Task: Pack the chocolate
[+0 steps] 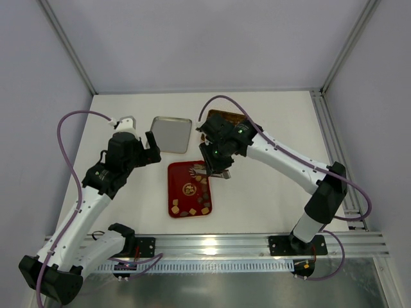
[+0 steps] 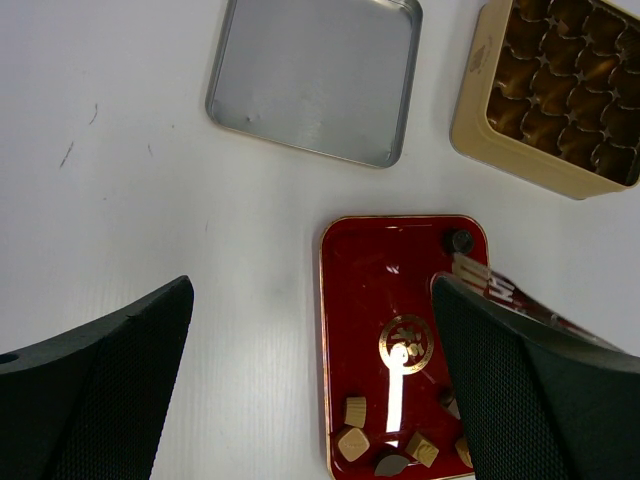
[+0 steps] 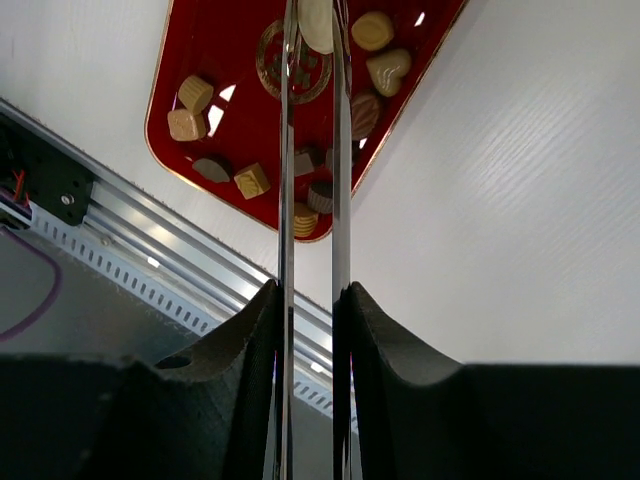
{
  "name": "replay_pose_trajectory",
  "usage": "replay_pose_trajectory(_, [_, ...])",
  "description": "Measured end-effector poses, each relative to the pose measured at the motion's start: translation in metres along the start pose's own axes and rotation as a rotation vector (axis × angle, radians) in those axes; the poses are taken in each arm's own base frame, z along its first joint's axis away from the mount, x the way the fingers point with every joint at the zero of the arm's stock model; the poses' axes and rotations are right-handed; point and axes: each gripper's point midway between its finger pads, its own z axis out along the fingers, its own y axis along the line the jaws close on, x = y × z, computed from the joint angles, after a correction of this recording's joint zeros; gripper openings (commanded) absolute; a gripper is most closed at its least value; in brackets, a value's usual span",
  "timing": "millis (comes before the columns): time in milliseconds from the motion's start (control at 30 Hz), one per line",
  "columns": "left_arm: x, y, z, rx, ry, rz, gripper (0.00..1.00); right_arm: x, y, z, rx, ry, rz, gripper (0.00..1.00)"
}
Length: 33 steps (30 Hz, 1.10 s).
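White table (image 1: 270,192) fills the top view. Upper middle sits a silver lid (image 1: 171,133), lying open side up. Just right of it is the gold tin (image 2: 560,100) with its grid of cells, and the right arm covers much of it from above. Centre frame is the red tray (image 1: 180,173). The chocolate (image 3: 187,125) is scattered on it, mostly at the near end: tan cubes, dark lumps and a heart-shaped piece (image 3: 388,70).

The right arm reaches in from the lower right, elbow bent. The right gripper (image 3: 310,290) is clamped on metal tongs (image 3: 288,150) over the tray, blades parallel. A whitish piece (image 3: 318,18) sits at their tips; whether it is gripped is unclear.

The left gripper (image 2: 312,290) hovers left of the tray, fingers spread wide, holding nothing.
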Motion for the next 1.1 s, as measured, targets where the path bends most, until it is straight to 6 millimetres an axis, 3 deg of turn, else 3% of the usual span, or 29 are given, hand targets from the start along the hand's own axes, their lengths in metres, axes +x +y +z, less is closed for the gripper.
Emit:
replay_pose_trajectory(167, [0.0,0.0,0.0,0.0,0.0,0.0,1.0,-0.033,-0.026,-0.017,0.01,-0.078,0.063,0.34])
replay_pose_trajectory(367, [0.0,0.0,0.0,0.0,0.0,0.0,1.0,-0.082,-0.073,-0.047,0.038,-0.213,0.162,0.34])
replay_pose_trajectory(500, [0.0,0.0,0.0,0.0,0.0,0.0,1.0,-0.113,-0.1,-0.056,0.048,-0.274,0.223,0.34])
replay_pose_trajectory(767, [0.001,0.0,0.001,-0.001,0.003,0.001,1.0,-0.16,-0.138,-0.035,0.063,-0.298,0.284,0.34])
replay_pose_trajectory(1100, [0.001,0.0,0.002,-0.003,0.007,0.002,1.0,-0.16,-0.163,-0.001,0.087,-0.23,0.327,0.34])
